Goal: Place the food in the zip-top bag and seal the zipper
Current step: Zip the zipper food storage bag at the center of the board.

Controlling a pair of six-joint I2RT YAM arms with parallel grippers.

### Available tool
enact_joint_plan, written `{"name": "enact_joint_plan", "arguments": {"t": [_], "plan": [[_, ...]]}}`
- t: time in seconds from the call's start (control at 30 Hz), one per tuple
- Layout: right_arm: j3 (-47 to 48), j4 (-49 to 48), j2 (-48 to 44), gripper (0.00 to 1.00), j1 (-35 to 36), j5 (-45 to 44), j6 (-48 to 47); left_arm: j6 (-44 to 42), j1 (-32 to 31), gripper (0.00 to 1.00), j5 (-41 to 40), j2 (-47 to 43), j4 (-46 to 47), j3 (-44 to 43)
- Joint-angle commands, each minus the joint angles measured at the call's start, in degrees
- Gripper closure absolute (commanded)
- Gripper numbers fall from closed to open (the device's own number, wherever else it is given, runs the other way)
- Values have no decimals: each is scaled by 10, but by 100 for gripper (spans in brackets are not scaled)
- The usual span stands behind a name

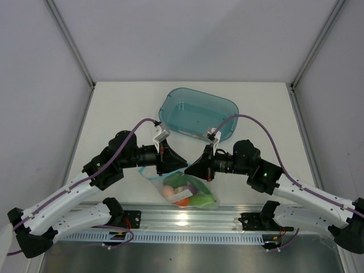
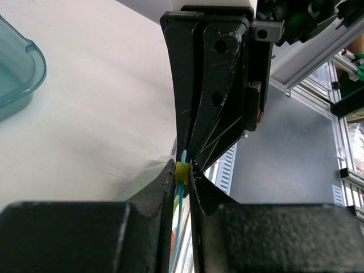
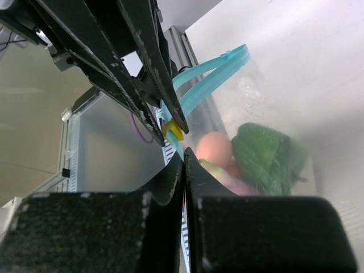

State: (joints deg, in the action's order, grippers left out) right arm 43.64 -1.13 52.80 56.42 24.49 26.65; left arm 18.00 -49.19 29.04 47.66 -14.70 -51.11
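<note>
L gripper (image 2: 182, 168) and R gripper (image 3: 183, 157) both clamp the zipper (image 3: 211, 74), tips meeting. Bag (image 3: 259, 96) looks thin, limp, slippery w/ light food (image 3: 266, 151); I'd grip only the stiffer strip.

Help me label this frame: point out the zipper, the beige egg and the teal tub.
zipper (image 3: 216, 79), right wrist view, middle of the teal strip.
beige egg (image 3: 213, 149), right wrist view, its centre.
teal tub (image 1: 193, 111), top external view, its bare floor.

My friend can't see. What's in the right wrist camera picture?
The right tool and left tool meet tip to tip on the teal zipper of the clear bag, the left pinching a yellow slider. Beyond them the zipper gapes open; a peachy round toy and green pepper lie inside.
</note>
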Motion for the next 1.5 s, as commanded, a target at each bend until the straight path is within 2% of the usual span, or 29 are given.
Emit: {"name": "enact_joint_plan", "arguments": {"t": [0.0,0.23,0.33,0.37,0.83,0.9,0.97,1.0,1.1,1.13,1.27,1.43,1.47], "plan": [[25,-40,-16,100,3,-15,36,-2,-6,84,-5,-6,18,15],[25,-48,-12,100,3,-9,49,0,-6,86,5,-15,22,28],[28,-48,-17,100,3,-13,50,2,-6,93,4,-14,22,29],[28,-47,-20,100,3,-18,52,3,-6,99,4,-13,21,28],[7,-19,-60,100,13,-161,37,27,-6,99,22,-22,22,36],[13,-19,-58,100,11,-132,25,33,-6,99,26,-28,30,38],[21,-7,-53,100,3,-58,-13,34,-6,99,30,-29,32,36],[29,2,-46,96,0,-34,-26,34,-6,99,30,-29,33,33],[46,42,-37,74,-11,28,-58,36,-6,99,44,-24,35,27],[50,46,-34,71,-13,40,-70,35,-6,99,49,-20,37,25],[63,65,-23,69,-26,92,-93,36,-5,99,56,-15,36,22],[77,70,3,74,-37,131,-102,39,-6,100,60,-17,39,24],[79,68,12,77,-36,136,-104,40,-6,99,61,-18,38,24]]}}
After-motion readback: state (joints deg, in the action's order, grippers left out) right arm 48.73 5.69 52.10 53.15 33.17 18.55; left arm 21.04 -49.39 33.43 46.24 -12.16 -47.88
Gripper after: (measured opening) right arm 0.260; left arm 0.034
